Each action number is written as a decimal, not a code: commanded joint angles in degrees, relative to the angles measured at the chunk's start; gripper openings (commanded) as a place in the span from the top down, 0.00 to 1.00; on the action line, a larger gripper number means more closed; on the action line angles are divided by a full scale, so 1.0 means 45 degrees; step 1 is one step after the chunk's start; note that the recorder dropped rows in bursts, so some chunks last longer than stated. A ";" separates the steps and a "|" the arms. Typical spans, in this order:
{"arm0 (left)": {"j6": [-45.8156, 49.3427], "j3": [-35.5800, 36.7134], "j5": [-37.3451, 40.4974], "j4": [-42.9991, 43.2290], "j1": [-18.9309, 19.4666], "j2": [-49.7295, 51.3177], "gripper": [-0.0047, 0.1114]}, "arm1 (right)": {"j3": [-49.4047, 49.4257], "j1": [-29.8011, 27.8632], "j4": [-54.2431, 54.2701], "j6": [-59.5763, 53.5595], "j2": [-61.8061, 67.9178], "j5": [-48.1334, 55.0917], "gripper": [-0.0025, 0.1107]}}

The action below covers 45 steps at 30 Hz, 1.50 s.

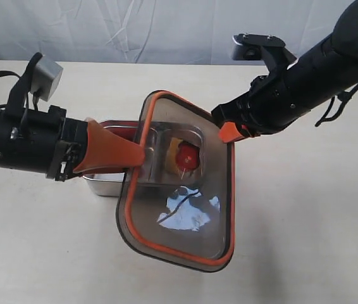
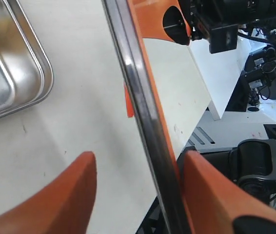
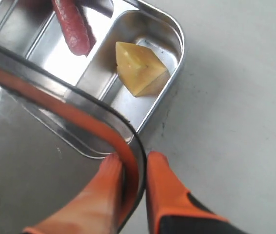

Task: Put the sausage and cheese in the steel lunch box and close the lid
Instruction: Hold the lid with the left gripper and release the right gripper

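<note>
The dark translucent lid [image 1: 179, 209] hangs tilted over the steel lunch box [image 1: 100, 184], its orange seal showing. My right gripper [image 1: 231, 133] is shut on the lid's far right corner; the wrist view shows the right gripper [image 3: 133, 161] with both fingers pinching the rim [image 3: 128, 146]. My left gripper [image 1: 138, 155] is open at the lid's left edge. In its wrist view the left gripper [image 2: 139, 155] has the rim [image 2: 143, 112] running between its fingers, against one of them. The red sausage [image 3: 72, 27] lies in the large compartment and the yellow cheese [image 3: 139, 68] in the small one.
The box [image 3: 174, 29] sits on a pale tabletop [image 1: 305, 221], partly covered by the lid and the left arm. A corner of the box [image 2: 35, 63] shows in the left wrist view. A white backdrop [image 1: 166, 25] stands behind the table.
</note>
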 commanded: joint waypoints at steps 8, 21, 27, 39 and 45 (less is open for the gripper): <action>-0.0370 0.0045 0.0010 0.0488 -0.0002 0.0029 0.61 | -0.0045 0.1152 0.0615 -0.0080 -0.0138 -0.0619 0.99; -0.0298 0.0045 -0.0554 0.0687 -0.0002 0.0029 0.96 | -0.0045 0.1216 0.0250 -0.0102 -0.0859 -0.0595 0.85; -0.0265 0.0045 -0.0589 0.0687 -0.0002 0.0029 0.96 | -0.0045 0.1216 -0.0543 0.0042 -0.1347 -0.0731 0.57; 0.1118 -0.0948 -0.2525 0.0915 -0.0002 -0.0295 0.96 | -0.0045 -0.0881 -0.3030 0.2090 -0.4028 -0.1490 0.58; 0.1118 -0.2427 -0.3663 0.1834 -0.0002 -0.0885 0.96 | -0.0045 -0.2566 -0.3383 0.2090 -0.5352 -0.0843 0.58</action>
